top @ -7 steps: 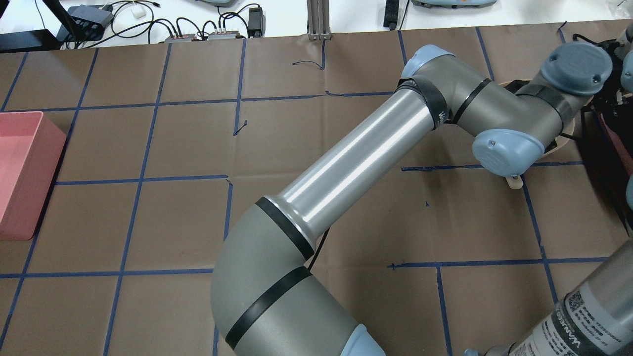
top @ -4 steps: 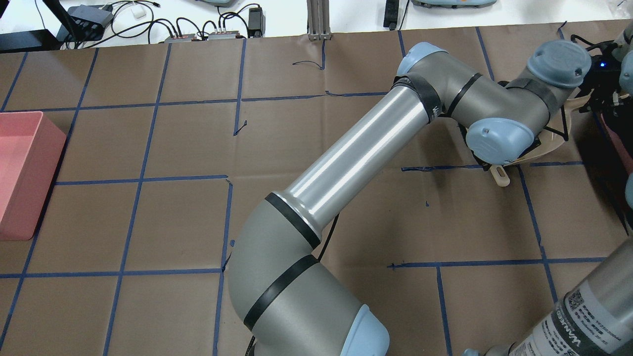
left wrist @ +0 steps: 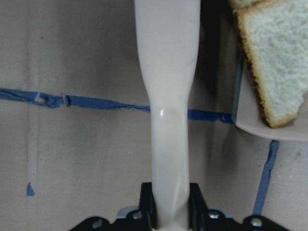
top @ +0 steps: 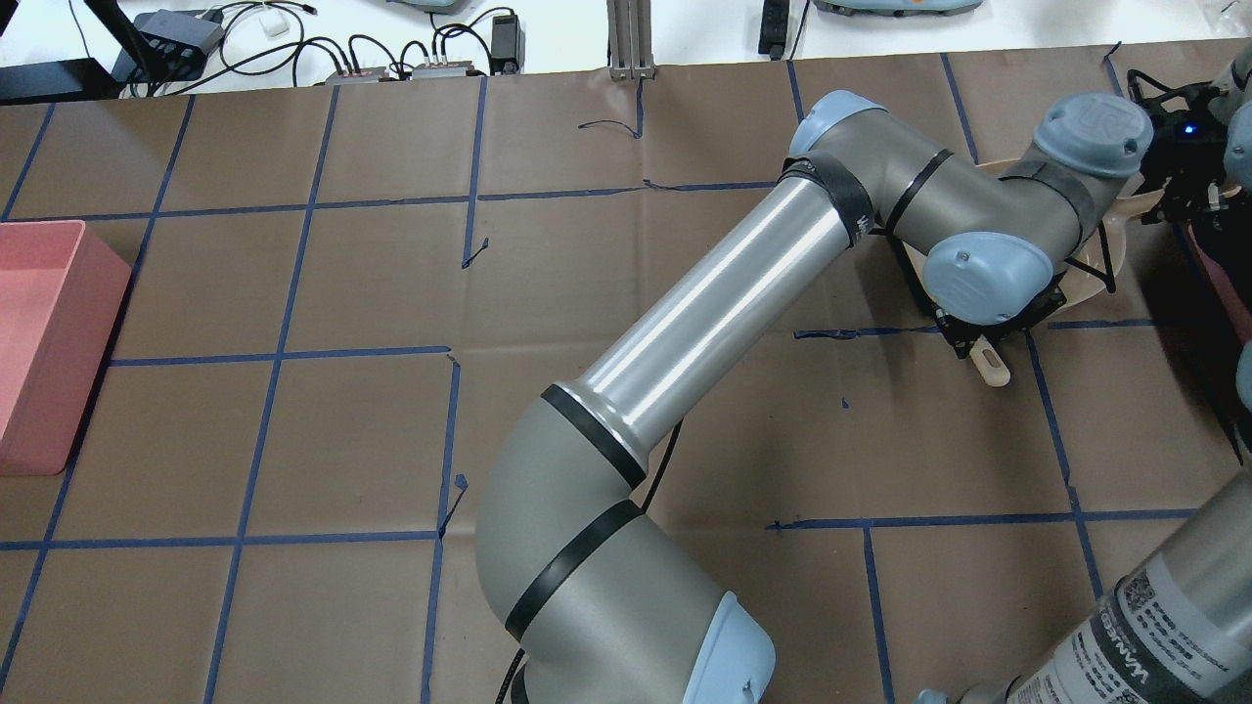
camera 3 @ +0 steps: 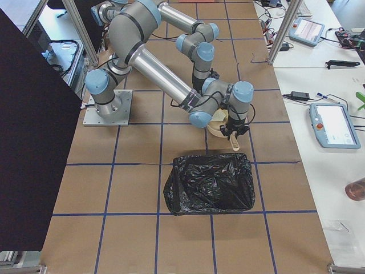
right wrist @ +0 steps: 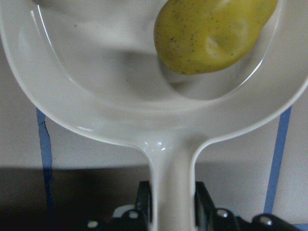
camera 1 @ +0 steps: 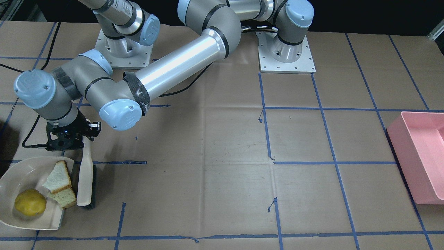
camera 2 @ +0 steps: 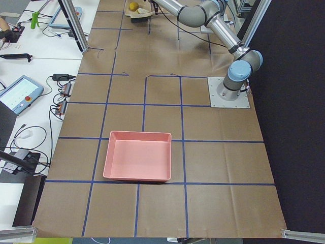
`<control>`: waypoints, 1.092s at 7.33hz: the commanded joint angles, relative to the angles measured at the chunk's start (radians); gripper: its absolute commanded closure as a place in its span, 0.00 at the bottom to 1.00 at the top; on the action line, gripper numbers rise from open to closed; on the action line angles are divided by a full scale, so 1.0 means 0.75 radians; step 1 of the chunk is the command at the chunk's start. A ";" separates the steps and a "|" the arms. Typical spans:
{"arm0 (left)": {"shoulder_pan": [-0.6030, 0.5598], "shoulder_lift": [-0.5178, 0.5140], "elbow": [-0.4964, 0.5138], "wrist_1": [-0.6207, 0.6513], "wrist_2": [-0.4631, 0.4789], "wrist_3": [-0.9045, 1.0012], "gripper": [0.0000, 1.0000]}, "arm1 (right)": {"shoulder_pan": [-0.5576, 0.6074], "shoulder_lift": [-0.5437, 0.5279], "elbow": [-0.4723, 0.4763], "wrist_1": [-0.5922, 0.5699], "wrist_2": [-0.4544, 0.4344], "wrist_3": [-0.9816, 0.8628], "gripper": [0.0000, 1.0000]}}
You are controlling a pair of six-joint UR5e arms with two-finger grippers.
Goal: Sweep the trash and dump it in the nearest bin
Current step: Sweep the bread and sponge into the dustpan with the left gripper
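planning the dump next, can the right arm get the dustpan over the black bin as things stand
Probably yes. The black bin sits just beside the dustpan the right gripper holds, nothing visible between them; the brush lies on the pan's other side.

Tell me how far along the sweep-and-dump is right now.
Sweeping looks nearly done: the fruit and both bread pieces sit in the dustpan, the bread near its open edge. In hand: the left gripper grips the brush, which rests beside that edge; the right gripper grips the dustpan's handle. Left: finish sweeping, then carry the dustpan to the black-lined bin nearby and tip it in.
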 commanded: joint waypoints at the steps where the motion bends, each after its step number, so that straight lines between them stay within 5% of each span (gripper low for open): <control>1: -0.006 -0.051 0.080 0.043 -0.168 -0.040 1.00 | 0.000 -0.001 0.000 0.003 -0.002 0.014 0.98; 5: -0.022 -0.062 0.088 0.277 -0.451 -0.037 1.00 | 0.000 -0.005 0.000 0.005 -0.004 0.014 0.98; 8: -0.004 -0.011 0.062 0.200 -0.276 0.008 1.00 | 0.002 -0.007 0.000 0.032 0.002 0.043 0.98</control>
